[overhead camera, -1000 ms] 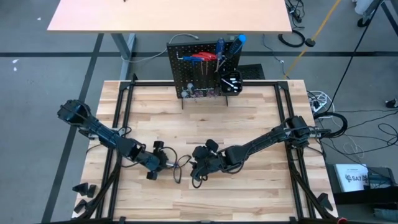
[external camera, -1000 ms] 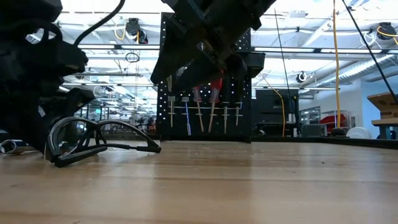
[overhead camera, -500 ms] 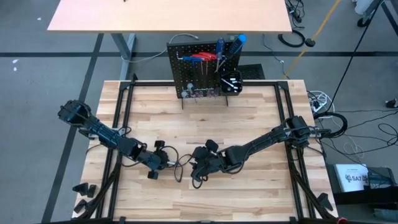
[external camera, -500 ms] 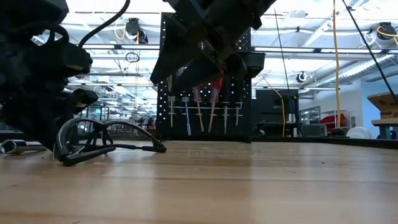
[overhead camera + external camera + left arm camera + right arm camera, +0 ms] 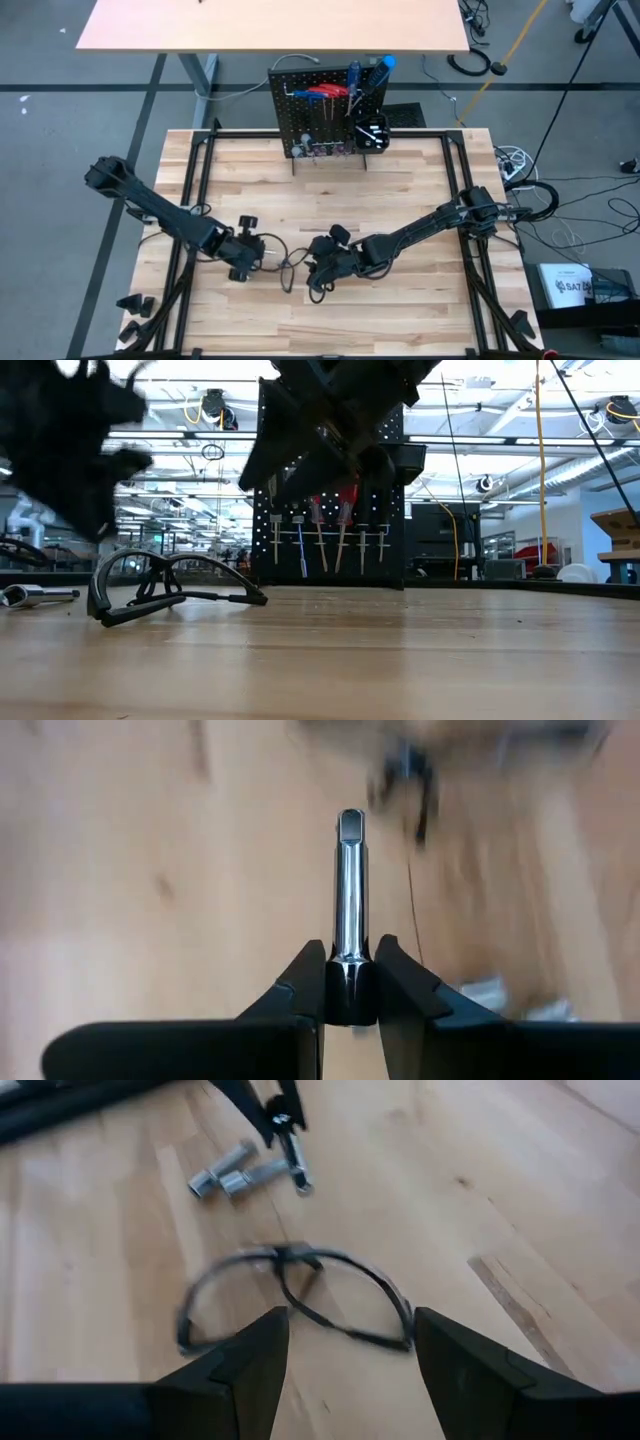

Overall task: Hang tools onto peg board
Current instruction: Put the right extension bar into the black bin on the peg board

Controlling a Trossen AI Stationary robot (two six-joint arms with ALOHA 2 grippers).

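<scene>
My left gripper (image 5: pixel 250 262) hangs above the table's near left part, shut on a small silver bit (image 5: pixel 348 880). The right wrist view shows it too, with the bit (image 5: pixel 295 1165) sticking out below the fingers. Two more silver bits (image 5: pixel 232 1178) lie on the wood beside it. A pair of black-framed glasses lies flat between the two arms. My right gripper (image 5: pixel 350 1360) hovers open just above the glasses, touching nothing. The peg board (image 5: pixel 325 120) stands upright at the far edge with several tools hung on it. My left gripper pinches the silver bit by one end (image 5: pixel 348 960) between its two fingertips. The fingers slant steeply down, and the bit runs on along them past the tips. The bit is lifted clear of the table, its free end (image 5: pixel 350 820) pointing down at the wood.
A small black bin (image 5: pixel 372 132) is fixed to the peg board's right part. A black frame rail (image 5: pixel 330 134) runs around the tabletop. Bare wood lies between the arms and the board. In the low view one bit (image 5: pixel 35 596) lies left of the glasses (image 5: pixel 170 590).
My left gripper has gone up from the tabletop and tipped, drawing back a little toward the table's left edge. The glasses and the other bits stay on the wood.
</scene>
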